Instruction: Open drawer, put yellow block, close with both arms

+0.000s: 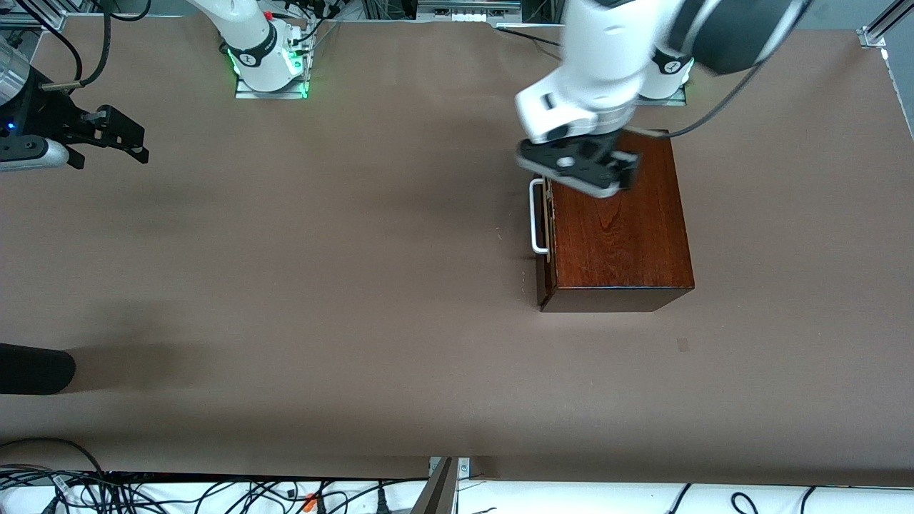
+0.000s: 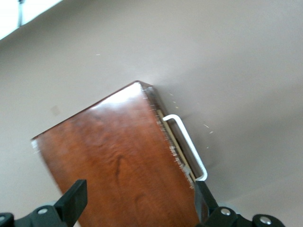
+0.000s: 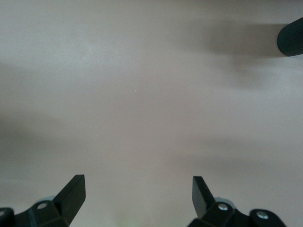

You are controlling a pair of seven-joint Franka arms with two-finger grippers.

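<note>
The dark glossy wooden box (image 1: 621, 235) stands toward the left arm's end of the table. Its drawer (image 1: 547, 235) is pushed in to within a thin pale gap, and the white bar handle (image 1: 535, 218) faces the right arm's end. My left gripper (image 1: 620, 175) hovers open over the box top (image 2: 118, 165), one finger (image 2: 202, 196) near the handle (image 2: 187, 142) and the other finger (image 2: 75, 198) over the wood; nothing is between them. My right gripper (image 1: 139, 143) waits open above bare table (image 3: 142, 94) at the right arm's end, its own fingers (image 3: 73, 189) wide apart. The yellow block is out of view.
A black rounded object (image 1: 36, 368) juts in over the table edge at the right arm's end and shows in the right wrist view (image 3: 291, 38). Cables (image 1: 143, 492) lie off the table edge nearest the front camera. Both green-lit arm bases (image 1: 271, 71) stand at the back.
</note>
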